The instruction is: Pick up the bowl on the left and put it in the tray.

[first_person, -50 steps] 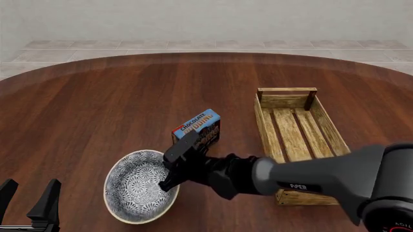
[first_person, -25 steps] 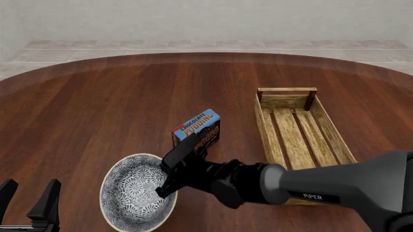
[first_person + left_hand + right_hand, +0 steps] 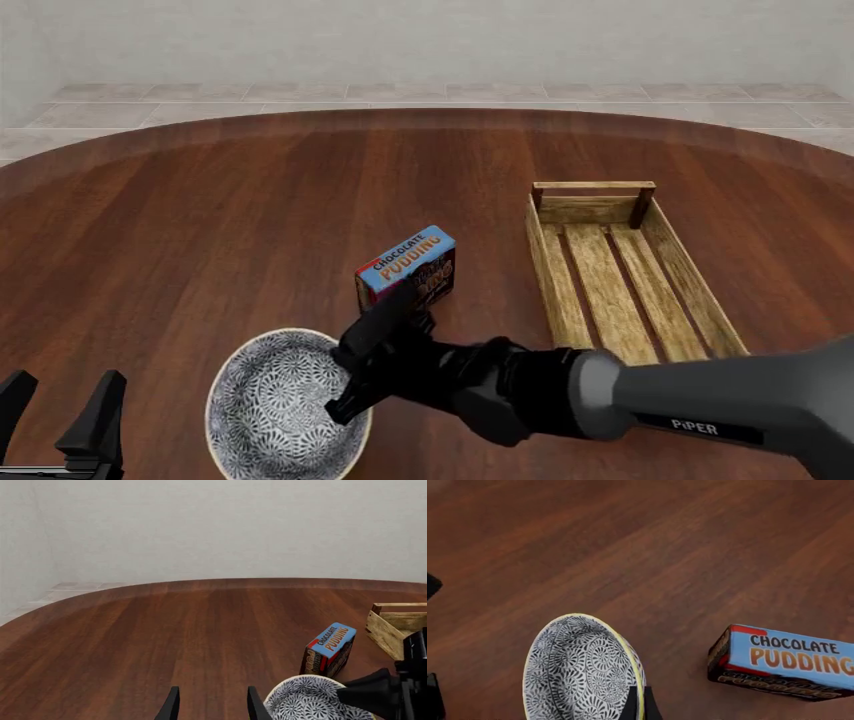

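A: What does the front view give that the wrist views lack?

B: The whole long crate of light slatted wood (image 3: 621, 275), lying on the round dark wooden bench (image 3: 240, 230) to the right. The left wrist view catches only its far left corner (image 3: 393, 625), cut by the frame edge. The round ceramic bowl with the blue-and-white floral inside and cream rim (image 3: 283, 408) sits at the near left, well apart from the crate.

A: And the right pincer?

B: The right pincer (image 3: 358, 378) is closed over the bowl's right rim. The right wrist view shows it best: dark fingertips (image 3: 639, 705) pinch the cream rim of the bowl (image 3: 580, 672), one inside, one outside.

A: Any writing?

B: The blue-and-dark box (image 3: 784, 662) reads "CHOCOLATE PUDDING"; it stands just behind the bowl. "PiPER" shows on the right arm (image 3: 694, 425).

A: The left pincer?

B: The left pincer (image 3: 210, 705) holds nothing, its fingers parted, at the near left corner. The frame crops it, and the bowl's near edge, in the front view.
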Controlling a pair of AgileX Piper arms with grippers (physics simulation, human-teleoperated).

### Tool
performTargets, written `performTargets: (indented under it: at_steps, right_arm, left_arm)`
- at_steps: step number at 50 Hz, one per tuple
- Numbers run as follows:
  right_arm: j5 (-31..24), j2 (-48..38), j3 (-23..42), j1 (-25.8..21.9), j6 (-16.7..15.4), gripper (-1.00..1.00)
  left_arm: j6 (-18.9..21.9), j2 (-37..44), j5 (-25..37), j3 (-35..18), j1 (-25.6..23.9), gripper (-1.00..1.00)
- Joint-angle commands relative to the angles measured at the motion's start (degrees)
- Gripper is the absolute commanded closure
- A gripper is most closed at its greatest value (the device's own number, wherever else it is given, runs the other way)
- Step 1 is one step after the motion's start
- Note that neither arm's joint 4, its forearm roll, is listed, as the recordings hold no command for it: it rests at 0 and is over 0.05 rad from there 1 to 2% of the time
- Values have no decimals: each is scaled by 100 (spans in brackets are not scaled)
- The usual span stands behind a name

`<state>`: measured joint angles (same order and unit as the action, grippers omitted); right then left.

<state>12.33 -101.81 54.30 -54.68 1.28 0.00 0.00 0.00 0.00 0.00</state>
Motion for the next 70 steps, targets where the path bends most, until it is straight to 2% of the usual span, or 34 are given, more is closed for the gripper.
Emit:
performTargets:
  at_steps: [1,6,15,17,18,23,24,38,58,70]
  right_arm:
    - [-51,297,-77,22,130,100]
    - [-126,548,-110,21,58,100]
    - [-161,743,-172,-54,171,100]
    - [-188,837,-189,-79,239,100]
    - [-227,980,-212,-110,469,100]
    - [-311,1282,-257,-65,396,100]
    - [-329,1376,-276,-59,531,100]
    - [-417,1983,-463,199,529,100]
    - [-698,2743,-570,182,449,100]
    - [-837,3139,-537,415,358,100]
  left_arm:
    - [0,0,0,0,0,-100]
    - [0,0,0,0,0,-100]
    - [0,0,0,0,0,-100]
    - [0,0,0,0,0,-100]
    - [0,0,0,0,0,-100]
    - [0,0,0,0,0,-100]
    - [0,0,0,0,0,-100]
    - [0,0,0,0,0,-100]
    - [0,0,0,0,0,-100]
    - [0,0,0,0,0,-100]
